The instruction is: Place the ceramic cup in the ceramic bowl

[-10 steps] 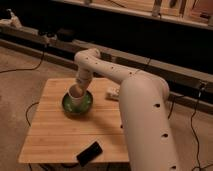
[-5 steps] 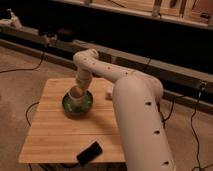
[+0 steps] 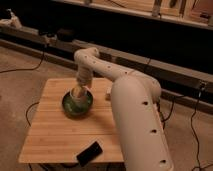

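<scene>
One light wooden table (image 3: 55, 135) holds one wide green ceramic bowl (image 3: 77, 104) near its centre. The gripper (image 3: 78, 91) reaches down into the bowl's middle; the small white ceramic cup is hidden from me. One flat black rectangular object (image 3: 89, 153) lies at the table's 5 o'clock edge. One white packet (image 3: 108, 95) sits at the bowl's 2 o'clock. No writing is legible.

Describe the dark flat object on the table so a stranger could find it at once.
Start at the wooden table, where the end effector reaches down into the green bowl near the middle. From there, look to the table's front edge, right of centre. The dark flat object lies there at an angle: black, rectangular and the only dark thing on the pale wood.
</scene>
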